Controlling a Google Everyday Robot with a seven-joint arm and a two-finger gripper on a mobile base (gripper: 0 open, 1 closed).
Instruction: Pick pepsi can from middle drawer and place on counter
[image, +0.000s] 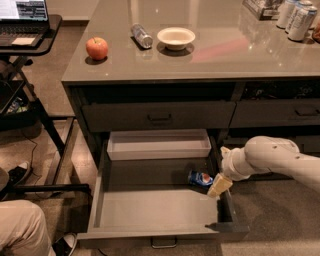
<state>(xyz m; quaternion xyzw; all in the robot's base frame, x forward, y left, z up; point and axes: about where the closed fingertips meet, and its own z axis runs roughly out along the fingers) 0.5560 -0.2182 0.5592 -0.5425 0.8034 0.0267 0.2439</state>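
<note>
Nearest to me is the front panel of the middle drawer (120, 235), pulled all the way out, with its small metal handle (164, 243) hanging under the front edge. Someone's trouser leg (20, 227) and a dark shoe (65, 243) sit at the lower left, beside the drawer's left front corner.

The drawer floor is bare grey up to its right rear part. There the pepsi can (200, 178) lies on its side, logo facing me, close to the right wall. My gripper (215, 191) is above that right wall, just beside the can's right end. The white arm (272, 157) reaches in from the right. I cannot tell whether the gripper touches the can, but it is open and holds nothing.

Behind the can, a pale shallow tray (159, 145) spans the back of the opening, under a closed upper drawer (158, 116).

Farther back is the glossy surface of the counter (240, 55). An apple (97, 48) sits near its left front corner. Beyond it a silvery can (141, 36) lies on its side, with a white bowl (176, 38) just to its right. Tall cans (296, 17) stand at the far right corner. A laptop desk (30, 42) stands off the left edge.
</note>
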